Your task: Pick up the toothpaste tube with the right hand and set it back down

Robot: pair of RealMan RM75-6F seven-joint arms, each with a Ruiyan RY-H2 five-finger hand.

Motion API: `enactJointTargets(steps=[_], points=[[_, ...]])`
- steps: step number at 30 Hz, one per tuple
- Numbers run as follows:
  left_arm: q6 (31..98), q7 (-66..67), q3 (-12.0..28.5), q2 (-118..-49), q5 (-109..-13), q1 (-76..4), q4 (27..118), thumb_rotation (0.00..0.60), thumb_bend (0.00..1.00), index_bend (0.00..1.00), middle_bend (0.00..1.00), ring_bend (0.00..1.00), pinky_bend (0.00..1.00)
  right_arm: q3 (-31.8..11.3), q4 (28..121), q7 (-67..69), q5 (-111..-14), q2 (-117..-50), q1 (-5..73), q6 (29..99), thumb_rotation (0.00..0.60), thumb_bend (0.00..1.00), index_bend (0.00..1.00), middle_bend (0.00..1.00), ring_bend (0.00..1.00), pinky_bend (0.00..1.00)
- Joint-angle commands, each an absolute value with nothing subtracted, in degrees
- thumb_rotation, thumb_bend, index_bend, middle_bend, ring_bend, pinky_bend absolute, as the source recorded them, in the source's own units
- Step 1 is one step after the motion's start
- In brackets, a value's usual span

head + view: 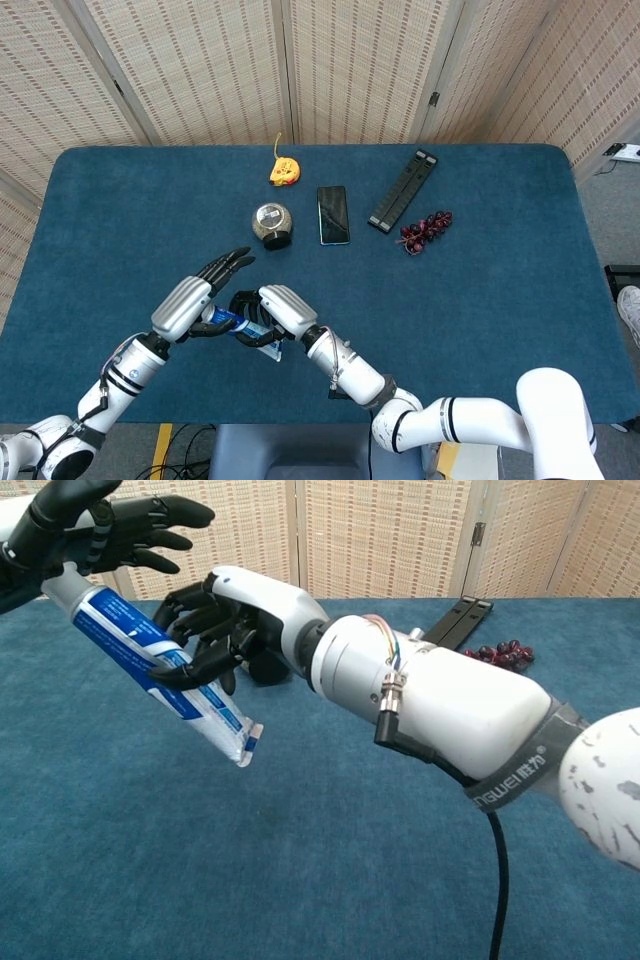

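Just below and left of the centre of the head view, the right hand (270,312), a glossy white shell with black jointed fingers, holds the toothpaste tube (160,670) above the napped blue table (480,300), its fingers curled around the tube's middle. The soft blue-and-white tube slants from its cap end at the upper left of the chest view down to its flat crimped tail. The left hand (95,530) meets the cap end, fingers spread; whether it grips the tube I cannot tell.
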State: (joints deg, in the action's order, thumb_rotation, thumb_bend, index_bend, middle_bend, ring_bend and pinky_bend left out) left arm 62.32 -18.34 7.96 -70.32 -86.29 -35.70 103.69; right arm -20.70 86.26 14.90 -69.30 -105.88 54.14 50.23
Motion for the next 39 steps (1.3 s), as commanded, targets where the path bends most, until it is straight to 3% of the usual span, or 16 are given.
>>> enactJointTargets(steps=[1,18,28,35,39], points=[[61.55,-19.18,7.77,-69.99,-85.83,-35.95,104.09,0.000,0.00,0.00,0.00,0.00,0.14,-20.63,86.01,14.79,-69.41,-105.97,54.19,50.27,0.600,0.67,0.73,0.68,0.60,0.66],[62.83,-17.93,7.73,-69.98,-85.67,-35.71,102.78,0.000,0.00,0.00,0.00,0.00,0.14,-19.60,86.12,14.23,-69.17,-105.02,53.79,49.53,0.600,0.67,0.74,0.69,0.61,0.67],[65.97,-20.16,8.14,-68.51,-83.75,-33.20,99.73,0.000,0.00,0.00,0.00,0.00,0.14,-16.09,88.28,4.83,-64.86,-95.27,53.80,43.42,0.600,0.64,0.74,0.68,0.61,0.67],[66.89,-21.17,7.97,-67.95,-82.08,-31.50,97.20,0.000,0.00,0.00,0.00,0.00,0.14,-13.04,88.20,-6.98,-58.14,-91.69,55.94,41.61,0.600,0.54,0.73,0.58,0.52,0.62],[67.38,-21.14,7.75,-67.56,-81.63,-30.59,96.57,0.000,0.00,0.00,0.00,0.00,0.14,-10.72,86.95,-14.36,-54.82,-92.02,57.48,42.23,0.600,0.48,0.61,0.50,0.45,0.54]])
